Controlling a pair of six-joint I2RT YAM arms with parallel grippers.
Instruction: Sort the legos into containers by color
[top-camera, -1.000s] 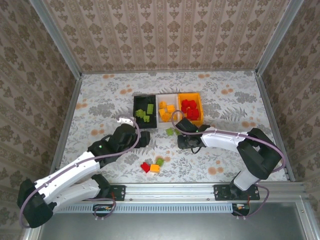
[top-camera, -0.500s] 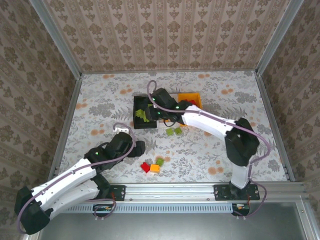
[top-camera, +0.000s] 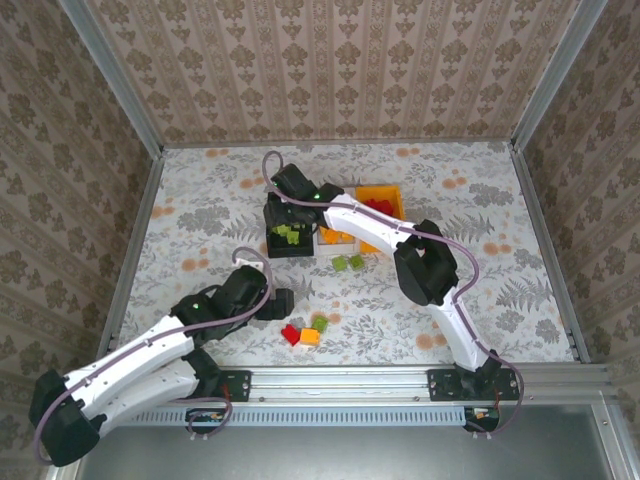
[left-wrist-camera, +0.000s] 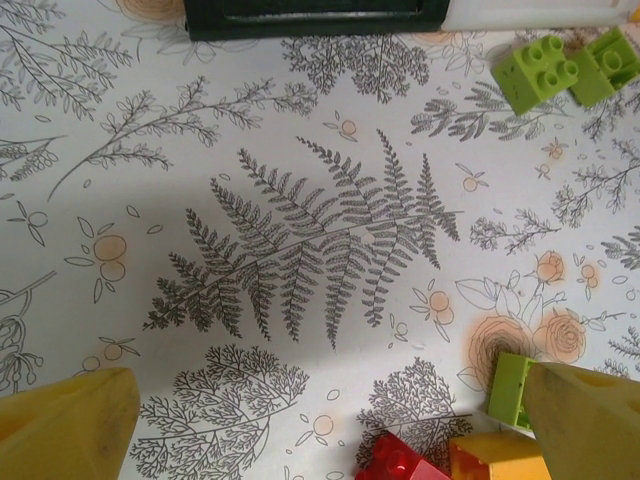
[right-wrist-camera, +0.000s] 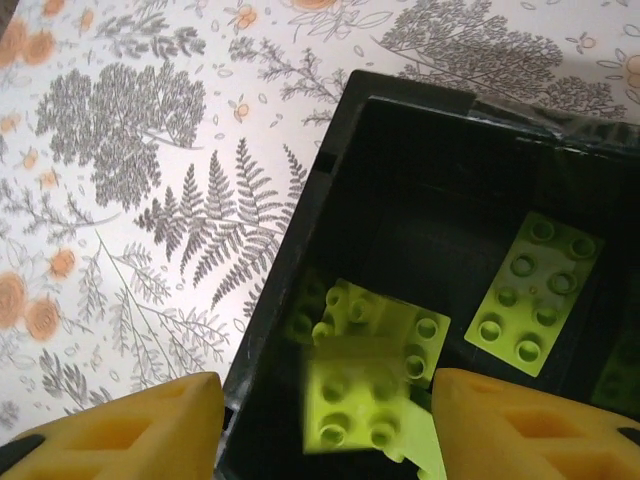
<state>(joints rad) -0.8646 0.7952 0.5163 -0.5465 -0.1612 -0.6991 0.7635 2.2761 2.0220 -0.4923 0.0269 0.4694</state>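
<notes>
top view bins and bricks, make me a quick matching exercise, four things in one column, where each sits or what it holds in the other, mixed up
Things
1. black bin
2. orange bin
3. loose lime green bricks
4. red brick

Places or contents
a. on the table beside an orange brick and a green brick, near the left tool
b. holds red bricks
c. on the table just in front of the white bin
d. holds lime green bricks, with the right tool above it

Pairs: 1-d, 2-b, 3-c, 4-a
</notes>
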